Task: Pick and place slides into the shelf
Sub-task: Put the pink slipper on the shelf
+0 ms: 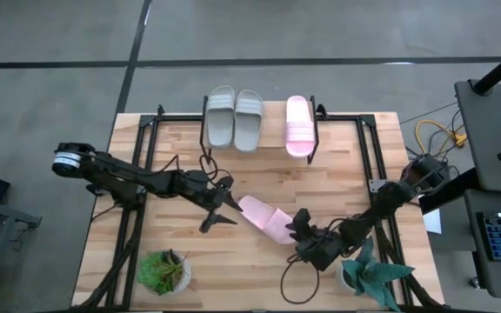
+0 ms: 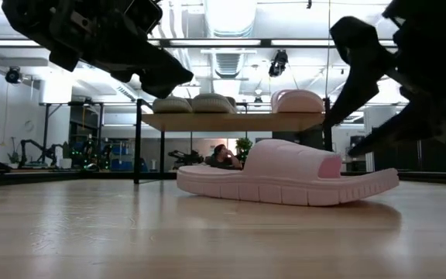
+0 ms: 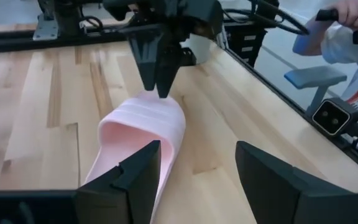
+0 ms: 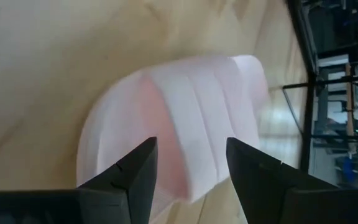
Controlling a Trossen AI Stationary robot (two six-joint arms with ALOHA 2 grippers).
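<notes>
Three of the slides are already up on the shelf (image 1: 259, 122) at the far edge of the table (image 1: 337, 165): the two grey slides (image 1: 234, 117) side by side and one pink slide (image 1: 298, 124) to their right. The last pink slide (image 1: 266, 219) lies flat on the table near the middle, its long axis slanting from the left arm's side toward the right arm's, sole down and strap up. The right gripper (image 1: 300, 228) is the nearer of the two, sitting right at the slide's end with its fingers spread apart; from its wrist view the ribbed strap (image 4: 191, 118) fills the space just ahead of the open fingers (image 4: 135, 171), so I'd guess a short push forward would let it close over the strap. The left gripper (image 1: 223, 209) hovers just beside the slide's other end, also open and holding nothing, with the slide lying ahead of it.
</notes>
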